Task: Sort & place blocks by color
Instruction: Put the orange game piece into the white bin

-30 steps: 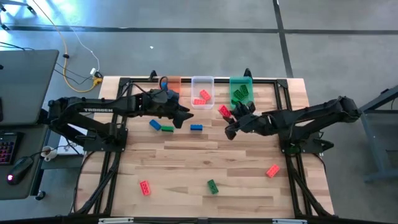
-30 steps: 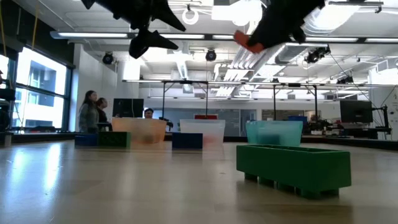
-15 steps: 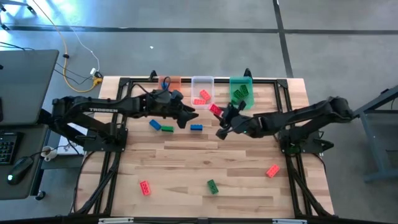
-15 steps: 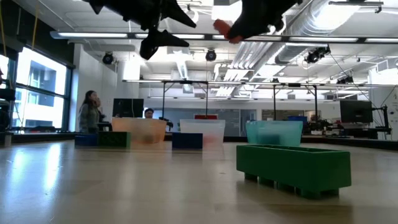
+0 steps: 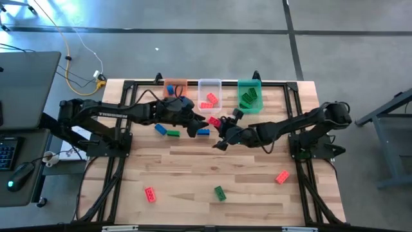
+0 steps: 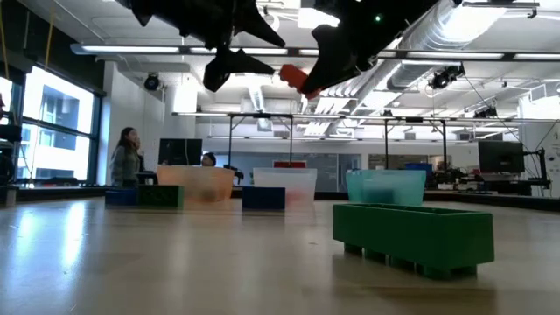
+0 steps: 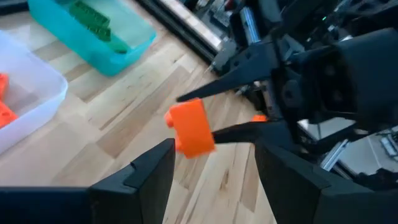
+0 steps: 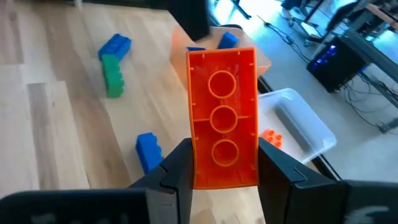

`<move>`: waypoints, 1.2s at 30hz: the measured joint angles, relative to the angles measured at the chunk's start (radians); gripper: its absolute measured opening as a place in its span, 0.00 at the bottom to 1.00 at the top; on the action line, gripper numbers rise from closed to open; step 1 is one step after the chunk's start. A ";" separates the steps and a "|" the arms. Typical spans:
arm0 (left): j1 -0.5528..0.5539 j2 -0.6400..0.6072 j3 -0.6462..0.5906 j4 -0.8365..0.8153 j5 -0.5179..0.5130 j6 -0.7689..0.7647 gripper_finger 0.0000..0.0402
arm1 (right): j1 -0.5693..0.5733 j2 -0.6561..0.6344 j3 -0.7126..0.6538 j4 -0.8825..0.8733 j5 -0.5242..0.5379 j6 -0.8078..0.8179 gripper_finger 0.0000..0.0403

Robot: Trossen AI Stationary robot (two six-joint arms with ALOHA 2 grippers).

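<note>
Blocks lie scattered over the wooden worktop (image 5: 193, 167), and one red block (image 5: 214, 120) hangs in the air, grasped between the fingers of the right end effector (image 5: 219, 124). This end effector is near the middle of the worktop, in front of the clear bin (image 5: 209, 93), and the block is above the surface, not touching it. The left end effector (image 5: 195, 122) is just beside it, with its fingers spread apart and nothing between them; the two tips almost meet, so little room is between them.

On the worktop under the left arm lie a blue block (image 5: 160, 129), a green block (image 5: 173, 133) touching it, and another blue block (image 5: 203, 132). Along the far edge stand the orange bin (image 5: 176, 86), the clear bin with red blocks inside, and the green bin (image 5: 249, 95) with green blocks.

The near half is more open: only a red block (image 5: 150, 194), a green block (image 5: 220, 193) and a red block (image 5: 281, 176) lie there, well apart.
</note>
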 joint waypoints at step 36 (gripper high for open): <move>0.023 0.107 0.003 0.095 0.048 0.055 0.21 | 0.011 0.022 -0.001 0.084 -0.004 -0.118 0.33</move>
